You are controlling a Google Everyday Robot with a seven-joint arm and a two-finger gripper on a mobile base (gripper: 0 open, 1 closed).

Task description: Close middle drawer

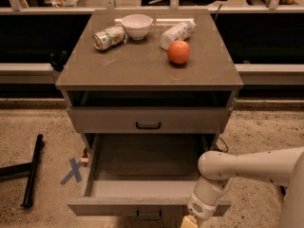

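Observation:
The middle drawer [142,205] of the grey-brown cabinet is pulled far out, and its long grey tray [147,163] looks empty. Its dark bar handle [148,215] shows at the bottom edge of the camera view. My gripper [189,222] is at the right part of the drawer's front, just right of the handle, and the picture's bottom edge cuts it off. My white arm [247,170] comes in from the right over the drawer's front right corner. The drawer above [148,120] is shut.
On the cabinet top [142,65] lie a can [108,37] on its side, a white bowl [137,25], a tipped plastic bottle [176,33] and an orange fruit [178,52]. A black bar [32,170] and a blue X mark [72,171] are on the floor to the left.

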